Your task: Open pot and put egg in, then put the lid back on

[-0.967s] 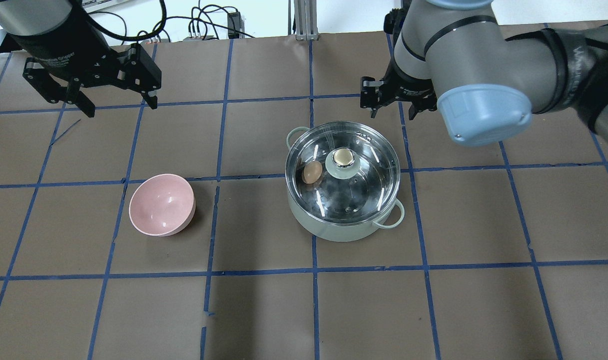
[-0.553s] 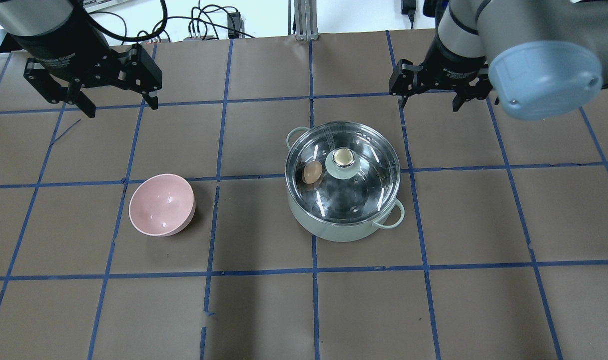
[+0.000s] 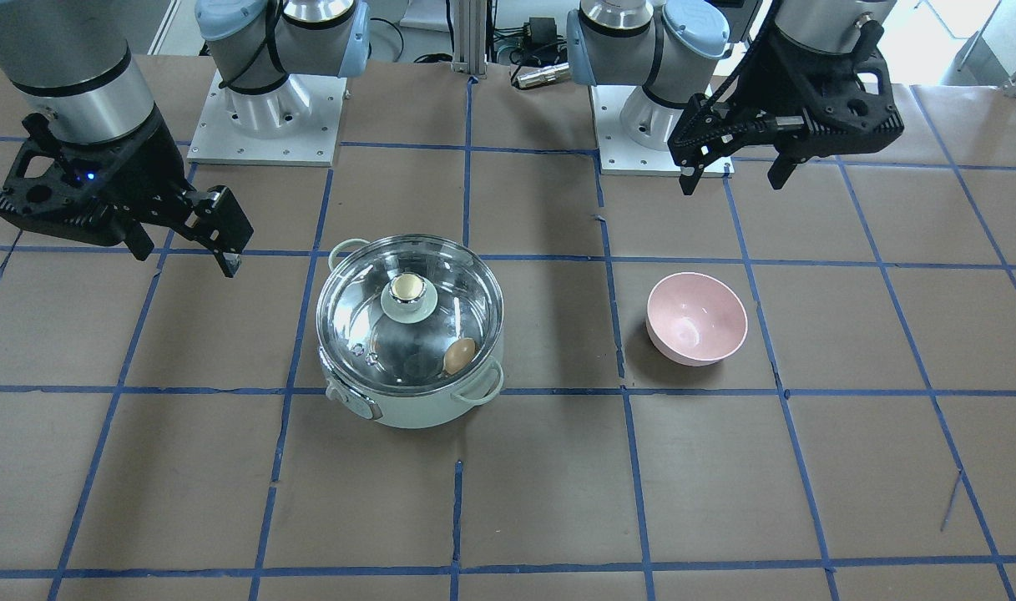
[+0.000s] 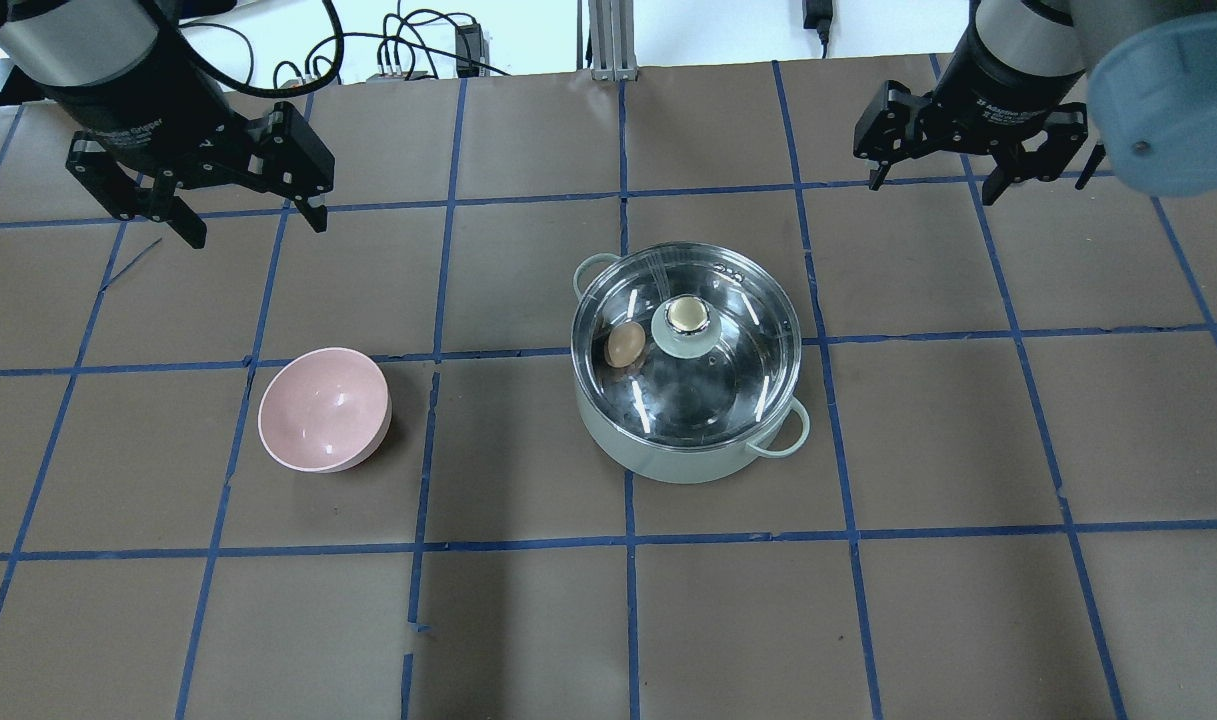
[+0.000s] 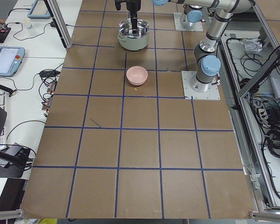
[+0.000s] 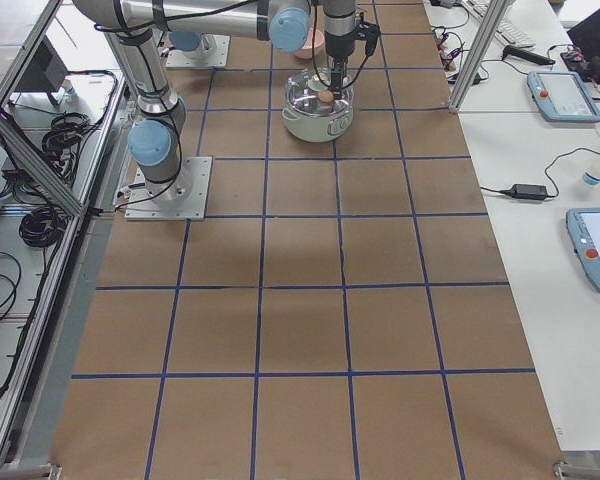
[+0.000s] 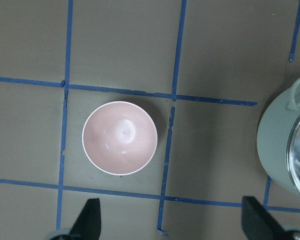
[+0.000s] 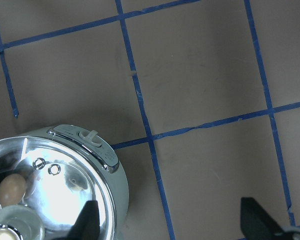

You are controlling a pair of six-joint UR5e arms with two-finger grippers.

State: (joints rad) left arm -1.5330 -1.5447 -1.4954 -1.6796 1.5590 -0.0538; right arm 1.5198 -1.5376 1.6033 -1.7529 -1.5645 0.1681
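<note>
The mint-green pot (image 4: 688, 455) stands right of the table's centre, with the glass lid (image 4: 738, 360) seated on its rim. The brown egg (image 4: 624, 346) lies inside, seen through the glass left of the lid's knob (image 4: 686, 320). In the front view the pot (image 3: 416, 413), lid (image 3: 449, 292) and egg (image 3: 459, 356) show the same. My right gripper (image 4: 934, 188) hangs open and empty behind and to the right of the pot. My left gripper (image 4: 256, 225) hangs open and empty at the far left. The right wrist view shows the pot (image 8: 121, 190) and egg (image 8: 11, 189).
A pink bowl (image 4: 324, 408) sits empty left of the pot, and shows below my left gripper in the left wrist view (image 7: 120, 137). The brown table carries a grid of blue tape lines. The arm bases (image 3: 265, 125) stand at the robot's side.
My right gripper has moved away from the pot's back rim toward the back right. My left gripper has shifted slightly. Pot, lid, egg and bowl have not moved.
</note>
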